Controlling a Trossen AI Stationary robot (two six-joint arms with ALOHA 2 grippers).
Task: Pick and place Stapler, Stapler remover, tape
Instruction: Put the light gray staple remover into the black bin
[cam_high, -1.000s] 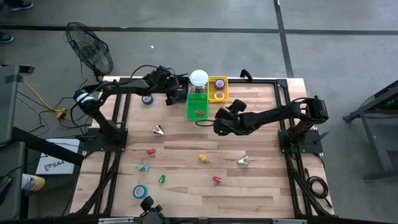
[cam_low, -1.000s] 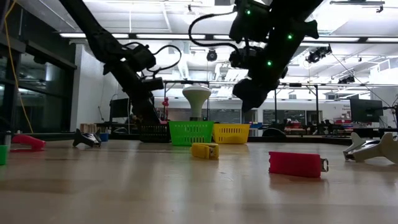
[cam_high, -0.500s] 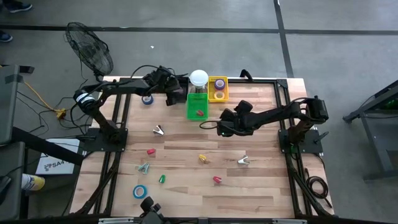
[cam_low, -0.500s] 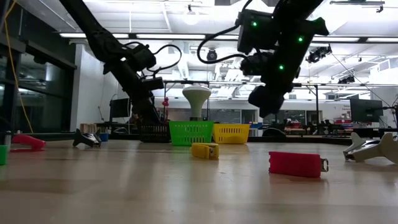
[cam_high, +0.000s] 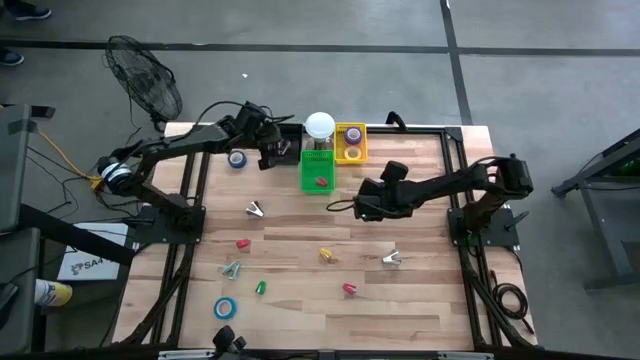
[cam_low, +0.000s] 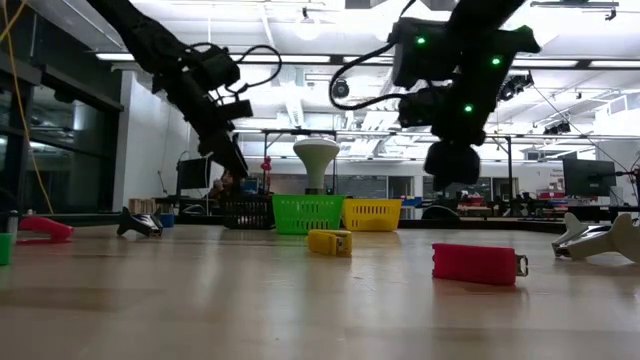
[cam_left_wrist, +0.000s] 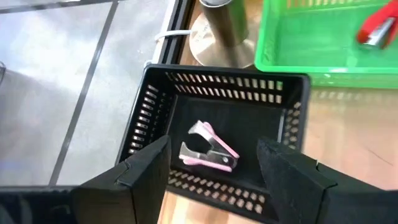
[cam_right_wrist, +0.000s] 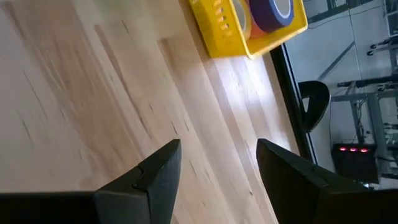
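Observation:
My left gripper (cam_left_wrist: 213, 147) (cam_high: 270, 150) is open and hovers above the black basket (cam_left_wrist: 219, 86) at the table's far edge. A pink staple remover (cam_left_wrist: 208, 153) lies on the basket's floor below the fingers. My right gripper (cam_right_wrist: 217, 149) (cam_high: 364, 203) is open and hangs above bare wood near the table's middle, touching nothing. The yellow basket (cam_right_wrist: 214, 25) (cam_high: 350, 156) holds a purple tape roll (cam_right_wrist: 277, 12). The green basket (cam_high: 318, 170) holds a red stapler (cam_high: 321, 181). A blue tape roll (cam_high: 237, 158) lies left of the black basket, another blue roll (cam_high: 225, 308) near the front edge.
Loose on the table lie a yellow stapler (cam_high: 326, 254), two red staplers (cam_high: 242, 243) (cam_high: 348, 289), a green stapler (cam_high: 260, 287) and staple removers (cam_high: 255, 209) (cam_high: 391, 258) (cam_high: 231, 269). A white round-topped lamp (cam_high: 319, 125) stands behind the green basket. A fan (cam_high: 145, 75) sits beyond the far left corner.
My right gripper has moved away from the green basket toward the table's right edge and sunk a little. My left gripper has risen above the black basket and drawn slightly toward the table's left edge.

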